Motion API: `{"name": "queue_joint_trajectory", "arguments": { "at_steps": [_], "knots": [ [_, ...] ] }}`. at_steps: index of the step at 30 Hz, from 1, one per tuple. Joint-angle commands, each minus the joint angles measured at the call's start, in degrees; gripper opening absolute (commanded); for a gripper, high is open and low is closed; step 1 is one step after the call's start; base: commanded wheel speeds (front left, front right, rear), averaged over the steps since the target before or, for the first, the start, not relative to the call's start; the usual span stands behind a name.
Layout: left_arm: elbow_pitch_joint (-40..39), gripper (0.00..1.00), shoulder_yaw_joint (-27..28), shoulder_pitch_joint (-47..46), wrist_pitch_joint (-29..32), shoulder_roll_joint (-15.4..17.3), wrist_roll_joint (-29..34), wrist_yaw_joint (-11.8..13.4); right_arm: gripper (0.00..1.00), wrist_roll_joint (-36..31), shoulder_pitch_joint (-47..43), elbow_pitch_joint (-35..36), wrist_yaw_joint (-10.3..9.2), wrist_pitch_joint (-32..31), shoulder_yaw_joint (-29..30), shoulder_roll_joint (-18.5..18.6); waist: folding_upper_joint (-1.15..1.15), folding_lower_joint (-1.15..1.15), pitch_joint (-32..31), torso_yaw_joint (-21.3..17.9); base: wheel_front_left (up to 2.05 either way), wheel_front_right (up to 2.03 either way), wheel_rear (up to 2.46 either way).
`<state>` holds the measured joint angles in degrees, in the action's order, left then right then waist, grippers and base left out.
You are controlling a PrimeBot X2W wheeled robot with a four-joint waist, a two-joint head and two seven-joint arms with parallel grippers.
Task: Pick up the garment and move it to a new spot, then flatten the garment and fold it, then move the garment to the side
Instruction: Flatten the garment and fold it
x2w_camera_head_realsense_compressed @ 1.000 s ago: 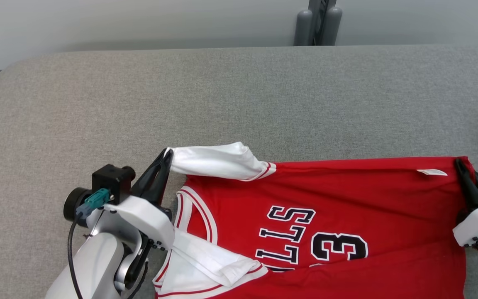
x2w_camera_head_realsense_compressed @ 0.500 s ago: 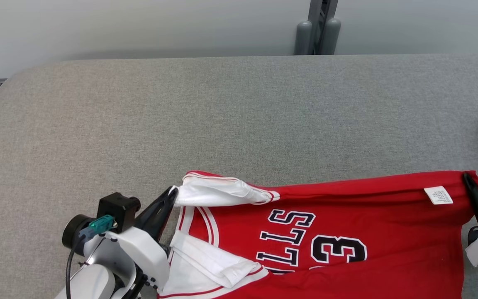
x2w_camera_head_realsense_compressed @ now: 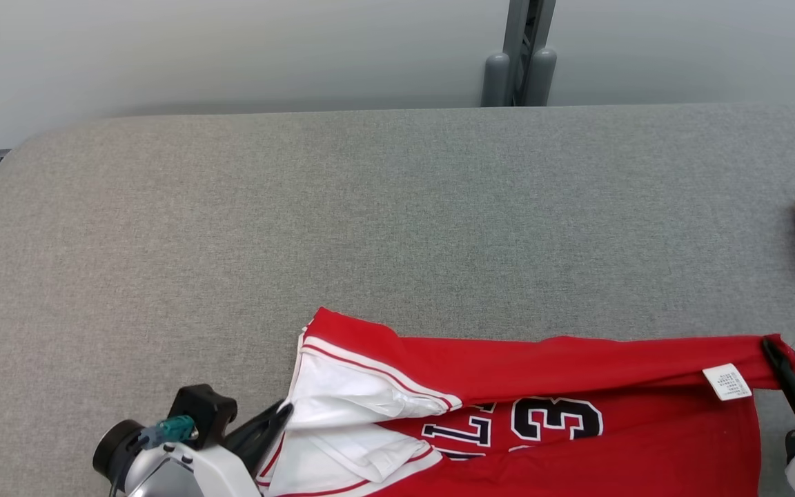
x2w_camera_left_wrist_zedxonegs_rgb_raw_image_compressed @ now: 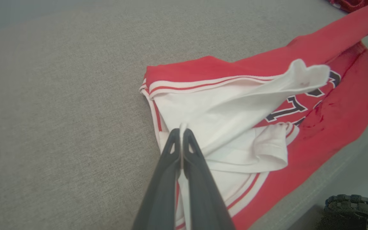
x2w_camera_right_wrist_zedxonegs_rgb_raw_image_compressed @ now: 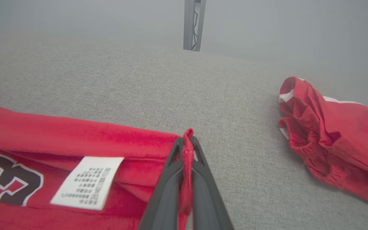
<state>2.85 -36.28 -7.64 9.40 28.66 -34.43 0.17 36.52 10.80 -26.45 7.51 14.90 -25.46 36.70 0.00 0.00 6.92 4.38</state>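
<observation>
1. Well, my left claw (x2w_camera_left_wrist_zedxonegs_rgb_raw_image_compressed: pixel 180 131) was pinched fully closed on the white sleeve edge of the red basketball jersey with black-and-white lettering (x2w_camera_head_realsense_compressed: pixel 577 366), its two dark fingers pressed together with cloth between them.
2. My right claw (x2w_camera_right_wrist_zedxonegs_rgb_raw_image_compressed: pixel 187 139) was likewise closed tight, with a fold of the jersey's red hem corner caught between its fingers.
3. The jersey lay on the flat grey fabric-covered table (x2w_camera_head_realsense_compressed: pixel 370 207), on my side of the grey upright metal post (x2w_camera_head_realsense_compressed: pixel 518 62) and well apart from it, stretched between my two claws.
4. Its edge facing the post was doubled over toward me, covering the top of the lettering.
5. A small white rectangular care label (x2w_camera_head_realsense_compressed: pixel 727 382) showed on that fold just beside my right claw, to the right of the post.
6. A crumpled red-and-white cloth bundle (x2w_camera_right_wrist_zedxonegs_rgb_raw_image_compressed: pixel 331 134) lay further right of the post than the label, apart from the jersey.
</observation>
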Motion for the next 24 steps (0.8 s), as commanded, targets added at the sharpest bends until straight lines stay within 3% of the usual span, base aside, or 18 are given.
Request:
{"name": "queue_joint_trajectory", "arguments": {
  "at_steps": [1,12,13,14,15,16,17,24],
  "knots": [
    [-0.60,0.00,-0.12,0.67,0.58,0.88,-0.17,-0.13,0.00,0.57,-0.93,-0.20,-0.05,0.32,-0.56,0.92,0.00,0.00,-0.15,-0.10,0.00,0.00,0.00],
    [-4.19,0.00,-1.58,4.05,4.64,3.44,-0.97,0.82,0.00,4.94,-1.52,-0.50,-0.05,-1.32,-7.04,3.64,0.00,0.00,-1.69,-0.83,0.00,0.00,0.00],
    [-4.54,0.00,-1.89,4.21,5.06,3.45,-1.09,0.71,0.59,5.36,-1.47,-0.38,-0.05,-1.61,-7.70,3.96,0.00,0.00,-1.83,-0.87,0.00,0.00,0.00],
    [-4.87,0.00,-2.07,4.42,5.24,3.40,-1.27,0.74,1.00,6.05,-1.56,-0.13,-0.05,-1.86,-8.37,4.22,0.00,0.00,-1.96,-0.87,0.00,0.00,0.00],
    [-5.08,0.09,-2.29,4.63,5.69,3.51,-1.36,0.79,1.00,6.80,-1.69,0.03,-0.05,-2.01,-8.93,4.54,0.00,0.00,-2.07,-0.88,0.00,0.00,0.00],
    [-5.27,0.75,-2.47,4.82,5.95,3.64,-1.36,0.91,1.00,7.30,-1.79,0.28,-0.05,-2.22,-9.46,4.95,0.00,0.00,-2.14,-0.88,0.00,0.00,0.00],
    [-5.38,1.00,-2.64,4.96,6.36,3.71,-1.49,0.92,1.00,7.82,-1.88,0.56,-0.05,-2.25,-9.89,5.38,0.00,0.00,-2.18,-0.88,0.00,0.00,0.00],
    [-6.62,1.00,-1.52,4.95,5.93,4.12,-1.85,2.23,1.00,10.07,-1.65,0.04,-0.05,-1.73,-9.25,8.11,0.00,0.00,-2.54,-1.04,0.00,0.00,0.00]
  ]
}}
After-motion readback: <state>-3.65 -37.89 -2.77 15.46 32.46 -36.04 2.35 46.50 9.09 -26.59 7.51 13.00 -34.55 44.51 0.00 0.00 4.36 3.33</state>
